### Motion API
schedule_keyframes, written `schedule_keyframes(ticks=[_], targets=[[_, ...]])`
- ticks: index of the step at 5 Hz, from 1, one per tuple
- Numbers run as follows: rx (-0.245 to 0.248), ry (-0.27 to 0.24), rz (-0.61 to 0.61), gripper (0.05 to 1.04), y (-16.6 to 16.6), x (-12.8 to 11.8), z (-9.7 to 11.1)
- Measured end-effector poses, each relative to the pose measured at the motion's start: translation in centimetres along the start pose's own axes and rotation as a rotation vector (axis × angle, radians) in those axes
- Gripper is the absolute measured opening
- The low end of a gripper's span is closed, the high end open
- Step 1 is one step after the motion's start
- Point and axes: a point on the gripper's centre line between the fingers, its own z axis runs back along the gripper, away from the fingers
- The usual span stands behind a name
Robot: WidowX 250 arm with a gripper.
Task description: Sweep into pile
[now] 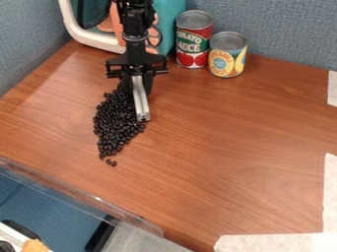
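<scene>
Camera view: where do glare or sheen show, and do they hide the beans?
Camera view: a pale sheen on the tabletop toward its upper-left edge; light glints along the clear strip at lower left; neither covers the black beans, though their packed middle reads as one dark mass.

Small black beans lay in a long, uneven heap on the wooden table, a couple loose at its near end, a silver bar slanting down beside them.
</scene>
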Motion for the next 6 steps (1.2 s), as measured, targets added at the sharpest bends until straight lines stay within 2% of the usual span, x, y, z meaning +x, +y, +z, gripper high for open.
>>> schedule_keyframes(ticks=[1, 2, 3, 4, 5, 6], targets=[[-0.038, -0.035, -0.041, 0.375, -1.3, 0.1, 1.9], [-0.061, -0.068, -0.143, 0.375, -4.1, -1.1, 3.6], [-0.083, -0.067, -0.243, 0.375, -6.8, -3.6, 4.4], [-0.071, -0.016, -0.343, 0.375, -7.7, -7.2, 2.8], [-0.054, 0.013, -0.458, 0.375, -8.9, -10.1, 1.8], [-0.013, 0.019, -0.552, 0.375, -9.1, -11.8, 1.1]])
